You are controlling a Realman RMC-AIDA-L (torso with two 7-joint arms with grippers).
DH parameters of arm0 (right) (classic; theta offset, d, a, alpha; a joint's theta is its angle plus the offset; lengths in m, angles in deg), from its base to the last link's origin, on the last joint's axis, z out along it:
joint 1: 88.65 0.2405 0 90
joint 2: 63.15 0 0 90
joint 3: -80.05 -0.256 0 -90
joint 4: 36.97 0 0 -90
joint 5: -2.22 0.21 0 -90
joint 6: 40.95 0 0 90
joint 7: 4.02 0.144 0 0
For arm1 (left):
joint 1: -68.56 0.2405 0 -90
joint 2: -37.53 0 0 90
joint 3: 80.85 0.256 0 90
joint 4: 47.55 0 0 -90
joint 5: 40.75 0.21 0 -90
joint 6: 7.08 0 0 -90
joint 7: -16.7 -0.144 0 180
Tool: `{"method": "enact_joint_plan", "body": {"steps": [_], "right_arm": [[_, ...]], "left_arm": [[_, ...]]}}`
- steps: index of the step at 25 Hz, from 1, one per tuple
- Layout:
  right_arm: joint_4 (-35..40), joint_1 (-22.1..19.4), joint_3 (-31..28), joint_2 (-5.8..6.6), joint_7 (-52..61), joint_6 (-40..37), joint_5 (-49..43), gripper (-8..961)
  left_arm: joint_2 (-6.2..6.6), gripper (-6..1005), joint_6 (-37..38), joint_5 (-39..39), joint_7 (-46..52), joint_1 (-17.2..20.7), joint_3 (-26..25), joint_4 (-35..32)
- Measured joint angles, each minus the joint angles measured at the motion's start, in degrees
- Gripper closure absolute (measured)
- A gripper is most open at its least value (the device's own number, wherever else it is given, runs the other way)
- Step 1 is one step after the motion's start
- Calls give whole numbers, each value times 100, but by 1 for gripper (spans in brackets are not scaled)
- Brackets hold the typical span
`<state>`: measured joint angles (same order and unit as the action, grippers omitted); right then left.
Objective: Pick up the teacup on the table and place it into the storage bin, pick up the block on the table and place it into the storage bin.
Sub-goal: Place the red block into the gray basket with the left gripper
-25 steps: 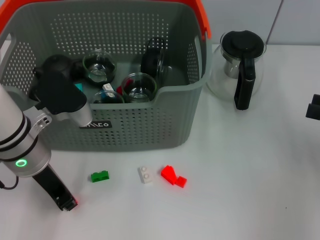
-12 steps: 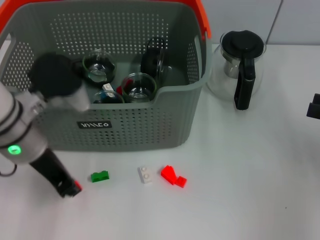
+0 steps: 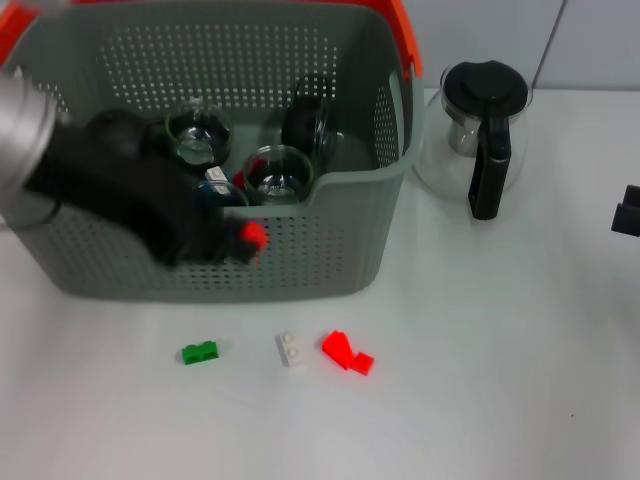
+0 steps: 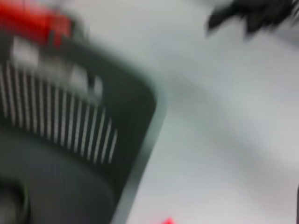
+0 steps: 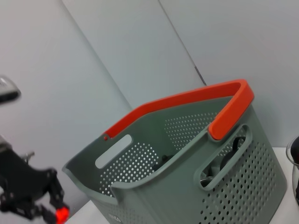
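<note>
fingers (image 3: 240, 240), four blocks (image 3: 291, 349)

The storage bin (image 3: 330, 250) is moulded in matt grey perforated plastic, with a smooth orange plastic handle (image 5: 187, 105). Clear glossy glass teacups (image 3: 278, 172) are seen inside it. The glass pot (image 3: 480, 135) is clear and glossy, fitted with a black plastic lid and handle. The blocks (image 3: 347, 351) are of smooth, shiny plastic. The table (image 3: 500, 380) is finished smooth, matt white.
</note>
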<state>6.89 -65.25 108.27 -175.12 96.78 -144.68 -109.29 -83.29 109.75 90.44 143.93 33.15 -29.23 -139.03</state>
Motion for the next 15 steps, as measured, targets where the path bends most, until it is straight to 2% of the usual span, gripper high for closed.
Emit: {"method": "enact_joint_plan", "body": {"steps": [2, 4, 8, 12, 15], "right_arm": [[0, -3, -1, -1, -1, -3, 16, 130], [0, 0, -2, -1, 2, -9, 27, 130], [0, 36, -2, 4, 12, -16, 33, 130], [0, 55, -2, 11, 0, -16, 33, 130], [0, 51, -2, 6, -19, -16, 33, 130]], "left_arm": [[67, 773, -214, -256, -54, -112, -215, 147], [71, 769, -560, -272, -96, -186, -398, 209], [79, 761, -1500, -111, 20, -268, -392, 427], [104, 752, -2471, 441, 205, -574, -360, 1134], [75, 746, -3015, 950, 244, -792, -344, 1666]]}}
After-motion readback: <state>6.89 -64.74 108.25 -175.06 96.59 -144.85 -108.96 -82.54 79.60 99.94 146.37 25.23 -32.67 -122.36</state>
